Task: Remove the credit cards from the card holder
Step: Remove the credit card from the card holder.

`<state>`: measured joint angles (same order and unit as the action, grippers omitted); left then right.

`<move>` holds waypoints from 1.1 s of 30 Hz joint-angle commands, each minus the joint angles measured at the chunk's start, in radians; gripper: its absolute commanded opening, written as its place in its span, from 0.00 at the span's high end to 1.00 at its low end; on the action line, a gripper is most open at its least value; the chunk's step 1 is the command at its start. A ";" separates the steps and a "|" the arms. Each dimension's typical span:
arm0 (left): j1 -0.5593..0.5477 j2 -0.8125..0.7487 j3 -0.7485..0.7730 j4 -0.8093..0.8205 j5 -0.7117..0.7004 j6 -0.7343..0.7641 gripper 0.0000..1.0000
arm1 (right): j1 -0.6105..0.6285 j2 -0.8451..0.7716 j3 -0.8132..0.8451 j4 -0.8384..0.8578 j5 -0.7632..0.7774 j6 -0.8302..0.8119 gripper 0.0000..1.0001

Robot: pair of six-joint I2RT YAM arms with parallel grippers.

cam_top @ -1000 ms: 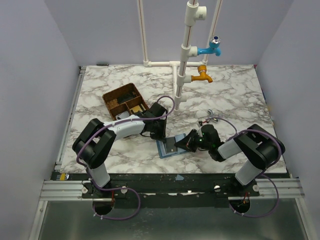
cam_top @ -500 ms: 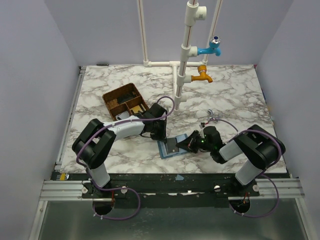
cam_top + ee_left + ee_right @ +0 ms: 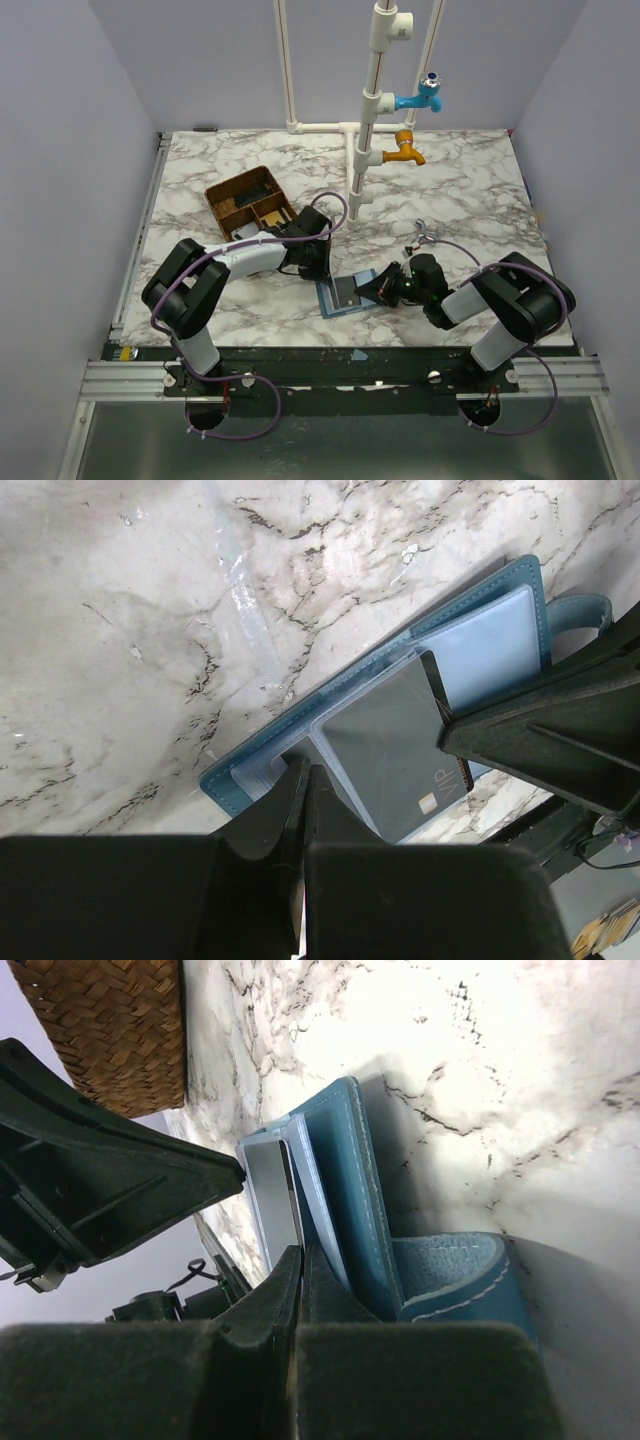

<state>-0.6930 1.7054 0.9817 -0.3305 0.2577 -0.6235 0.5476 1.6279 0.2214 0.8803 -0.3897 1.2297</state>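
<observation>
Card holder (image 3: 485,645) lies open between both arms, left gripper (image 3: 305,780) fully closed with tips on its corner, right gripper (image 3: 300,1260) pinched tight on the edge of a grey credit card (image 3: 385,745).

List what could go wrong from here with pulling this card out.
The right gripper pinches only the edge of the grey card, so the card may slip free mid-pull.
The left gripper, shut, pins just one end of the card holder, so the holder could drag or pivot along with the card.
</observation>
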 commanded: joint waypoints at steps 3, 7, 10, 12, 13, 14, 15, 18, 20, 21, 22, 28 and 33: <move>0.006 0.014 -0.028 -0.073 -0.063 0.044 1.00 | -0.014 -0.017 -0.014 -0.080 0.055 -0.038 1.00; 0.005 0.018 -0.023 -0.077 -0.060 0.048 1.00 | -0.019 -0.004 0.007 -0.079 0.036 -0.042 0.99; 0.004 0.021 -0.020 -0.080 -0.061 0.050 1.00 | -0.025 -0.001 0.012 -0.068 0.024 -0.035 0.99; 0.006 0.023 -0.021 -0.080 -0.061 0.050 1.00 | -0.034 0.003 0.010 -0.055 0.013 -0.030 0.97; 0.006 0.023 -0.019 -0.079 -0.060 0.050 1.00 | -0.038 0.006 0.008 -0.050 0.010 -0.026 0.95; 0.005 0.025 -0.019 -0.080 -0.058 0.050 1.00 | -0.042 0.007 0.007 -0.043 0.005 -0.024 0.92; 0.005 0.026 -0.017 -0.078 -0.058 0.050 1.00 | -0.042 0.012 0.007 -0.037 -0.001 -0.021 0.90; 0.005 0.027 -0.014 -0.080 -0.058 0.053 1.00 | -0.041 0.029 0.008 -0.009 -0.021 -0.011 0.85; 0.005 0.027 -0.012 -0.082 -0.057 0.053 1.00 | -0.042 0.047 0.007 0.015 -0.033 -0.002 0.85; 0.005 0.027 -0.011 -0.081 -0.057 0.054 1.00 | -0.042 0.057 0.007 0.030 -0.044 -0.003 0.85; 0.005 0.027 -0.011 -0.081 -0.055 0.055 1.00 | -0.042 0.065 0.008 0.041 -0.054 -0.005 0.85; 0.005 0.029 -0.009 -0.082 -0.053 0.054 1.00 | -0.041 0.098 0.016 0.074 -0.082 -0.001 0.85; 0.005 0.032 -0.008 -0.080 -0.051 0.056 1.00 | -0.041 0.116 0.035 0.081 -0.103 -0.001 0.84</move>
<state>-0.6930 1.7054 0.9852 -0.3378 0.2581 -0.6014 0.5102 1.7103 0.2417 0.9546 -0.4625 1.2339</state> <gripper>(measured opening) 0.009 0.155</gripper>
